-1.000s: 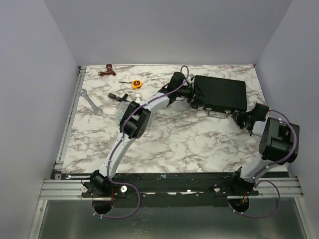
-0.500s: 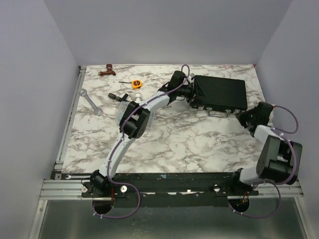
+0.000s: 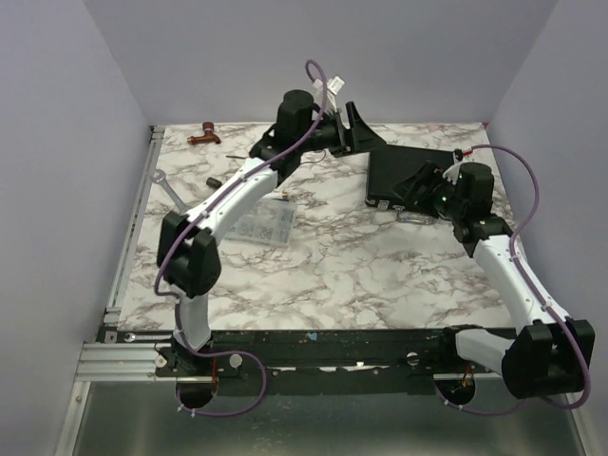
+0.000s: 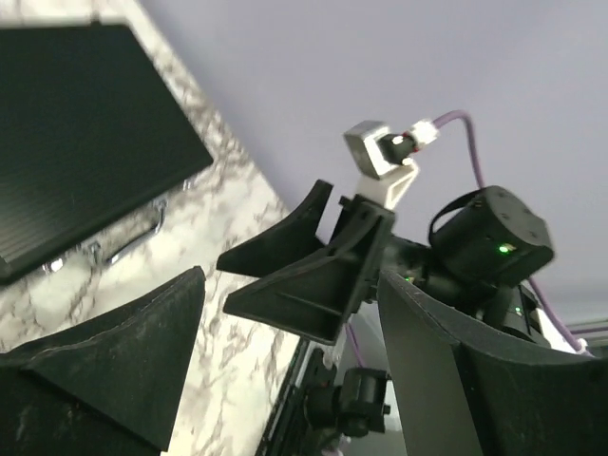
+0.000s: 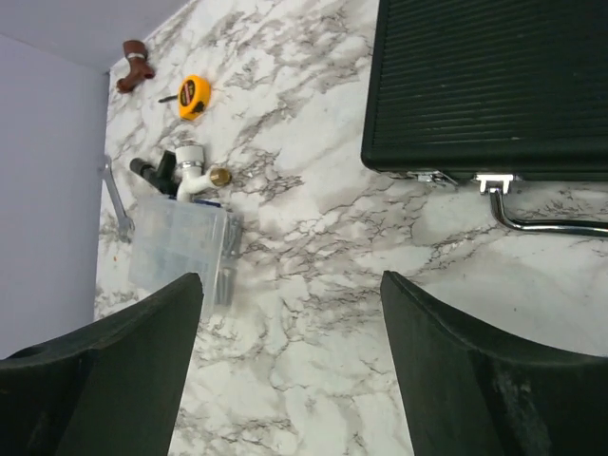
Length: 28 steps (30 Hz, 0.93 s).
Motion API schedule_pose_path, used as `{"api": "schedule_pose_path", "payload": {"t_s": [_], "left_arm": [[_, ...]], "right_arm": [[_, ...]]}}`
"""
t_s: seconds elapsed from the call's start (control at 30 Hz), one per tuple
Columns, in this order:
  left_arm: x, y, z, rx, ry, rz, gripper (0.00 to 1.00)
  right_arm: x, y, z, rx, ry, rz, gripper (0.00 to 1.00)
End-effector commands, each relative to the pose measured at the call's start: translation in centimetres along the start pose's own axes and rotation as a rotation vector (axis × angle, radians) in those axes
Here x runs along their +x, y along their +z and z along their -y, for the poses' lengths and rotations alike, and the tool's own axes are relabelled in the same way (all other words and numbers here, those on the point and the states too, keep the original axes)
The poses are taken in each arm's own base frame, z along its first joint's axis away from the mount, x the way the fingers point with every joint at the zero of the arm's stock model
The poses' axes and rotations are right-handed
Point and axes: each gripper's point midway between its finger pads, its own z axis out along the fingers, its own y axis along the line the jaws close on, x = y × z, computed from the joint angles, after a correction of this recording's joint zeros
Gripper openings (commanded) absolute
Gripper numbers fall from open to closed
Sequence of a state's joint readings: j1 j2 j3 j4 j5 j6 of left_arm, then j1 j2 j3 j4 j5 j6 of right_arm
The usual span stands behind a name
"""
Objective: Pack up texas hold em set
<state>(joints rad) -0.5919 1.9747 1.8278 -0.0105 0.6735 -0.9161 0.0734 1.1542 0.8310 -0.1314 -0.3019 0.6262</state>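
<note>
Jaws spread and empty, the left gripper hangs high by the back wall. The right gripper, likewise apart and holding nothing, hovers near the handle side of the closed, ribbed black briefcase-style case. The case lies flat toward the marble table's far right corner, contents hidden. Bare marble separates it from the clear plastic compartment box.

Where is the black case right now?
In the top view the closed case lies at the far right of the table, close to the right gripper. Its silver handle faces the arms.
</note>
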Motion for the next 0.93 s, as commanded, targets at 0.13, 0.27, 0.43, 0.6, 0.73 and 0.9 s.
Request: {"api": "schedule_pose_path", "payload": {"t_s": [0.13, 0.27, 0.43, 0.6, 0.73, 0.9], "left_arm": [[-3.4, -9.2, 5.4, -0.143, 0.263, 0.247, 0.74], [-2.3, -15.0, 7.0, -0.221, 0.364, 0.329, 0.76], [0.8, -22.1, 6.8, -0.332, 0.451, 0.425, 0.78], [4.1, -28.2, 6.1, -0.425, 0.509, 0.53, 0.81], [5.6, -31.4, 6.3, -0.448, 0.527, 0.604, 0.82], [5.9, -33.6, 7.3, -0.468, 0.551, 0.655, 0.82]], "right_arm": [[-3.7, -5.5, -2.1, 0.09, -0.108, 0.087, 0.92], [-5.1, -8.7, -2.5, 0.115, -0.145, 0.189, 0.93], [-5.4, -12.1, -2.6, 0.118, -0.142, 0.297, 1.0], [-6.0, -15.1, -1.3, 0.206, -0.139, 0.39, 1.0], [-6.6, -17.2, -0.6, 0.255, -0.133, 0.466, 1.0], [-5.8, -17.1, -1.1, 0.213, -0.173, 0.439, 1.0]]}}
